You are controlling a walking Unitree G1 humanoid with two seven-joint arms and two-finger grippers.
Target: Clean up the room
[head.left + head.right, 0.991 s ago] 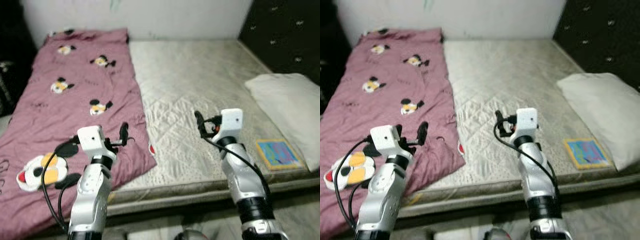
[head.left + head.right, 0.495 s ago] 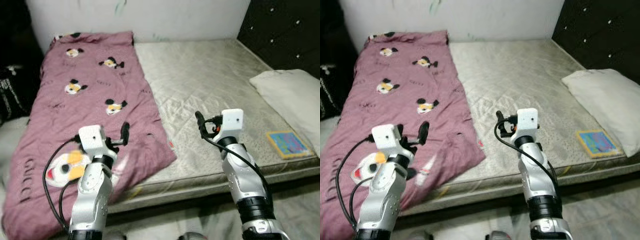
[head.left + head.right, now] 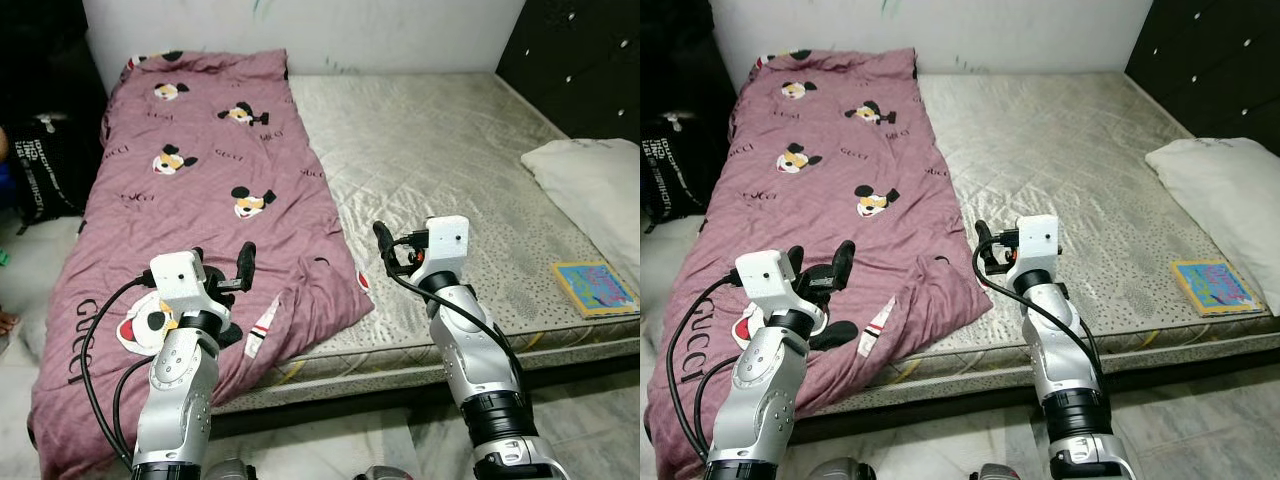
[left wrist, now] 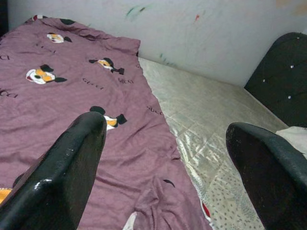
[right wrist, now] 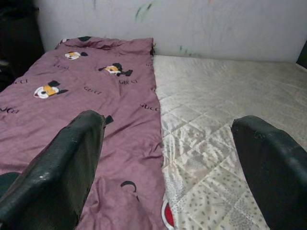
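A maroon blanket [image 3: 215, 190] printed with cartoon mice covers the left half of a grey quilted mattress [image 3: 450, 160] and hangs over its front edge. At the right lie a white pillow [image 3: 595, 185] and a colourful book [image 3: 595, 288]. My left gripper [image 3: 238, 298] is open above the blanket's front corner, touching nothing. My right gripper [image 3: 388, 255] is open over the mattress near the blanket's edge, also holding nothing. In both wrist views the black fingers [image 4: 62, 177] [image 5: 57, 167] stand wide apart above the bed.
A black bag [image 3: 45, 165] with white lettering stands on the floor left of the bed. A dark tufted headboard [image 3: 580, 60] lines the right side and a white wall [image 3: 400, 30] the far end. Pale floor tiles [image 3: 330, 440] run along the bed's front.
The whole picture has shifted as the camera moved, bringing the black bag and more floor into view at the left. Both arms keep the same raised pose, and nothing on the bed has moved.
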